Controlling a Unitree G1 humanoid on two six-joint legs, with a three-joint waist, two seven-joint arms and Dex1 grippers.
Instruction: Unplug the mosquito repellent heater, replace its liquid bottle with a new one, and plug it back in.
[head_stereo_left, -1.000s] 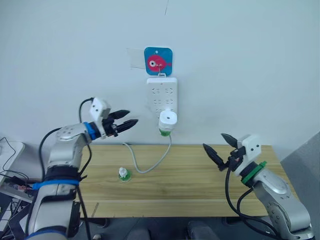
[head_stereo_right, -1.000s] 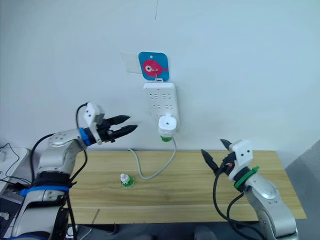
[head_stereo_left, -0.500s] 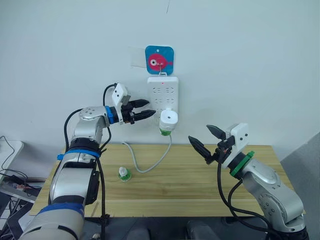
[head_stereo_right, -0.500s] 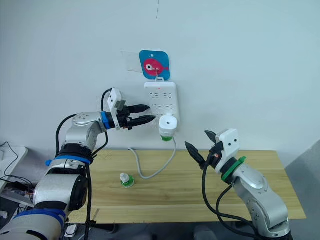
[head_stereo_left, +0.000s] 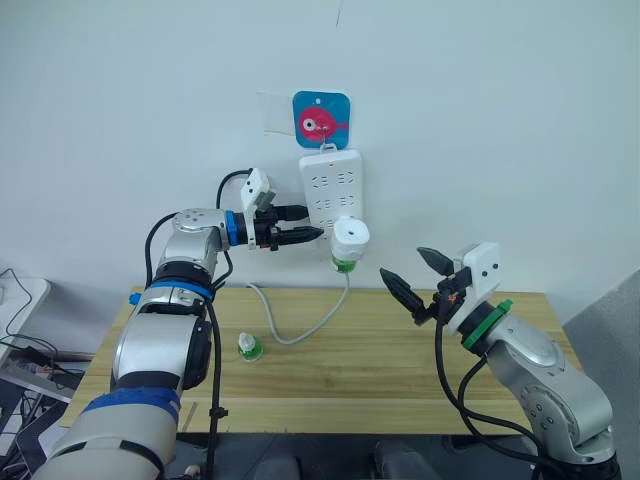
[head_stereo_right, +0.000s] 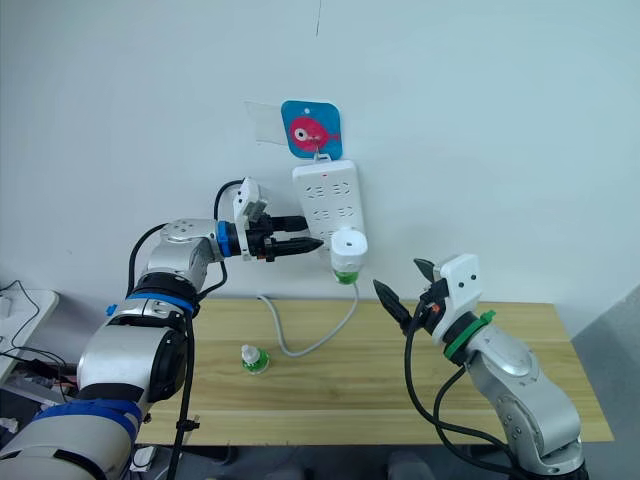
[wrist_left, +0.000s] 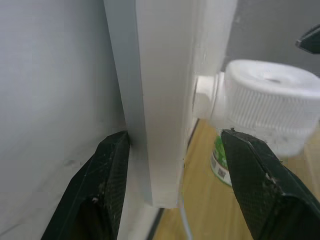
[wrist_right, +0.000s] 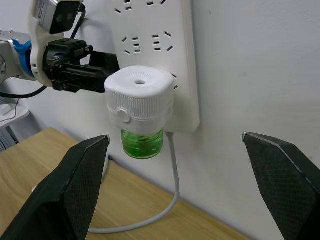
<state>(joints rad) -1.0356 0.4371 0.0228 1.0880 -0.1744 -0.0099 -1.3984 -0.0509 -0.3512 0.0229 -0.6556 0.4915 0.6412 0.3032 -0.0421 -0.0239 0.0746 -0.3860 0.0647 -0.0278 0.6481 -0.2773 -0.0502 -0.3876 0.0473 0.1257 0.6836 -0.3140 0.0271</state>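
The left pincer (head_stereo_left: 308, 223) is raised at the wall, its fingers parted around the lower left edge of the white power strip (head_stereo_left: 331, 186), gripping nothing that can be made out. On the worktop (head_stereo_left: 330, 375) below lies a small green-based bottle (head_stereo_left: 248, 347), near the strip's grey cord (head_stereo_left: 300, 322). The mosquito repellent heater (head_stereo_left: 350, 240) is plugged into the strip's bottom socket, a green bottle (wrist_right: 142, 143) hanging beneath it. The right pincer (head_stereo_left: 414, 276) hovers to the heater's right, spread wide and empty.
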